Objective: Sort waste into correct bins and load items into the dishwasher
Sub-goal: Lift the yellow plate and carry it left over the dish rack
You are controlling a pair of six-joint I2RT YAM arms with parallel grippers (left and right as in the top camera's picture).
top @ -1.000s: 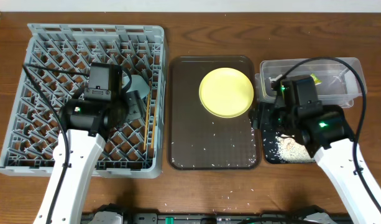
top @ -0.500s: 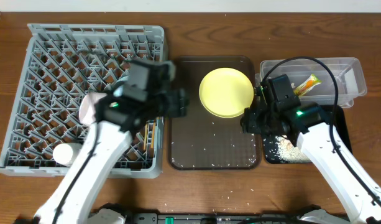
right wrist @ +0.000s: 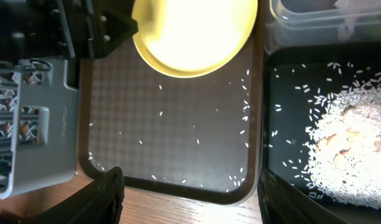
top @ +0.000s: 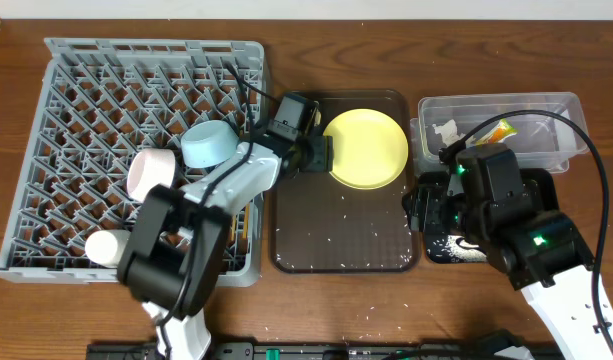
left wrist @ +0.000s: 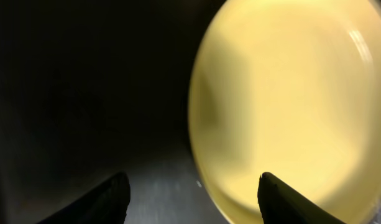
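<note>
Overhead first, since it gives you the whole layout: the grey dish rack (top: 156,46) fills the left side of the frame, the dark brown serving tray (top: 326,235) sits in the middle, and the clear tub (top: 496,98) is up at the upper right. The black tray (right wrist: 289,93) shows best in your right wrist view, on the right side just beside the brown one. The yellow plate (top: 371,150) lies flat at the top of the brown tray. Your left gripper (top: 324,157) is right at the plate's left edge, and in the left wrist view its jaws are spread wide with the rim lined up between them, not clamped on anything. Your right gripper (right wrist: 190,199) is spread wide too, empty, near the brown tray's right edge. The light blue bowl (top: 208,147) and the white bowl (top: 149,172) sit in the rack's middle, with a white cup (top: 104,246) lower left. The snack wrapper (top: 498,129) is inside the tub. Rice grains (right wrist: 345,143) are heaped in the black tray, with loose ones scattered over the brown tray.
</note>
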